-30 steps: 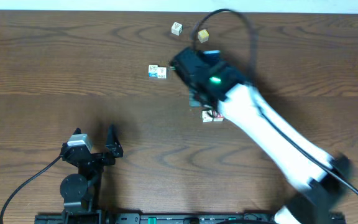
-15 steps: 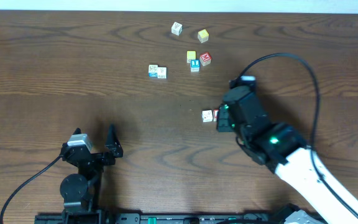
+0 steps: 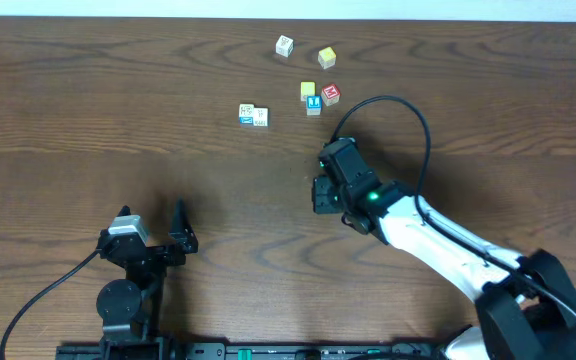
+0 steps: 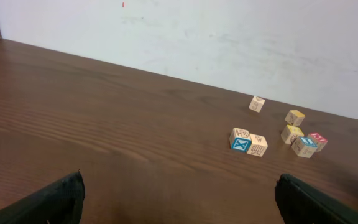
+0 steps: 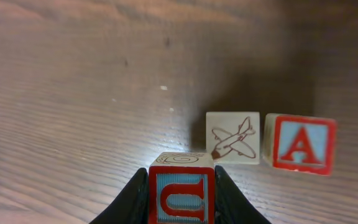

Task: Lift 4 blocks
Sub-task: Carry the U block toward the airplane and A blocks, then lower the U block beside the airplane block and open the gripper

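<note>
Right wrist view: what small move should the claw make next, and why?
Probably set the red-framed block down on the plane block's free side. The right gripper clamps it just short of that block and the A block, side by side; this would extend their row.

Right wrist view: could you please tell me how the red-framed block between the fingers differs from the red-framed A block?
The gripped block sits clamped in the right gripper; the A block stands free on the table beside the airplane block. The gripped block's letter reads as a U, perhaps a turned C; the A block's letter is upright. Both show a red frame and red letter on pale blue.
</note>
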